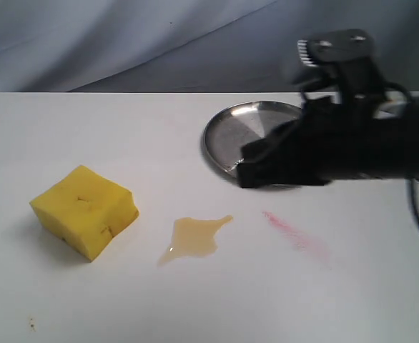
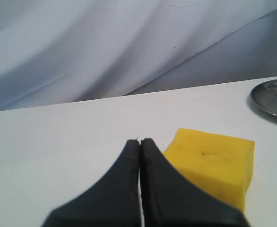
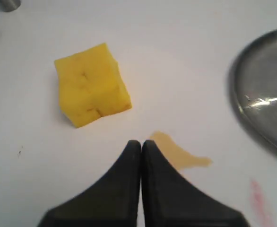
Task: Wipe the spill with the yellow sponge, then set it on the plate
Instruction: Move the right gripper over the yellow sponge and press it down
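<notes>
Bright yellow foam sponge block [image 1: 84, 212] sits front-left on the white table [image 1: 52, 128], one corner turned forward; it is too nearly cubic to show a long axis. Near its right, not touching, the pale amber puddle [image 1: 195, 237] runs diagonally, its thin tail pointing front-left. Behind, the round silver metal plate [image 1: 231, 132] is half hidden by the black right gripper [image 3: 141, 143], fingers pressed together and empty. The left gripper [image 2: 140, 141] is likewise closed and empty.

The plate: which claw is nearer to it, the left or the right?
Right. The right claw is by the rim of the plate; the left claw is near the yellow sponge, far from the plate.
</notes>
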